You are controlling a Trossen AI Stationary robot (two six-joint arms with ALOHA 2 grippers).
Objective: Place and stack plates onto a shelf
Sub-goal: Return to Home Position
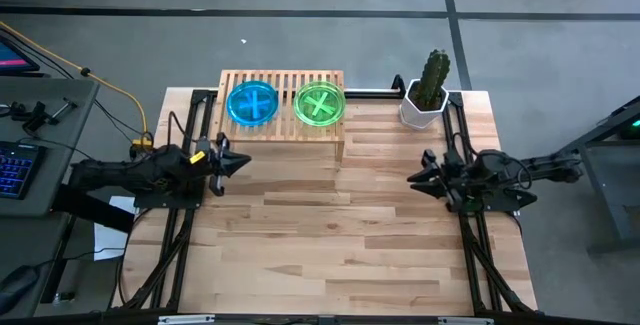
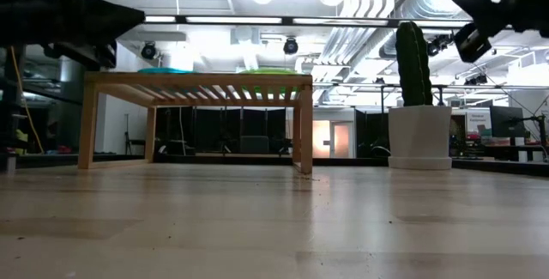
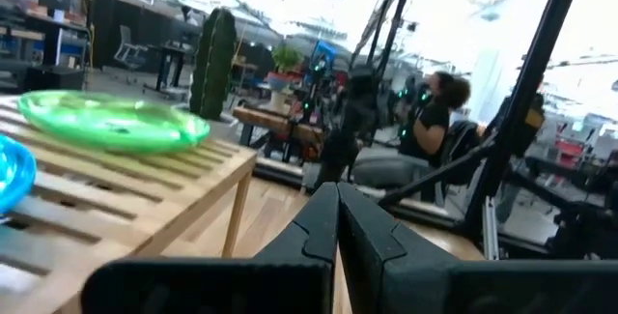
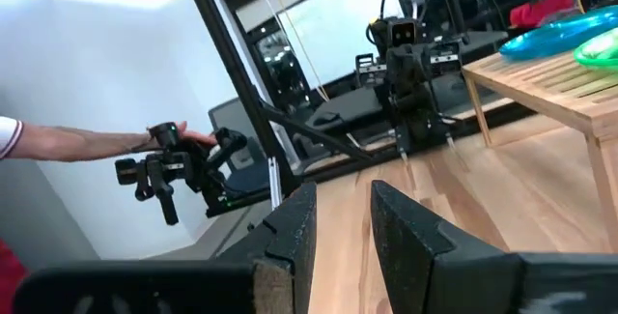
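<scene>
Shelf (image 1: 283,105) stands at the far edge of the table (image 1: 350,255), left of centre; two piles sit on its slatted top, side by side and not touching: blue plates (image 1: 252,103) to the left, green plates (image 1: 320,104) to the right; from above each pile reads as a single disc, so the count in either cannot be told; from table height only thin coloured slivers show over the top rail. Left gripper (image 1: 240,163) hangs off the shelf's front left corner, near it but apart, tips pointing toward the table's middle; its wrist view shows the fingers pressed together with nothing between them. Right gripper (image 1: 413,177) hangs over the table's right side, well apart from the shelf, tips pointing inward; fingers stand apart, the gap between them bare. In the low view both arms are dark shapes at the upper corners, higher than the shelf top and cut off by the edge. Cactus (image 1: 434,70) in a white pot (image 1: 418,113) stands at the far right corner, near the shelf's right end, not touching. Beyond the table a seated person (image 3: 425,121) shows, blurred; another person's hand (image 4: 188,140) holds a dark handle, the forearm cut off.
</scene>
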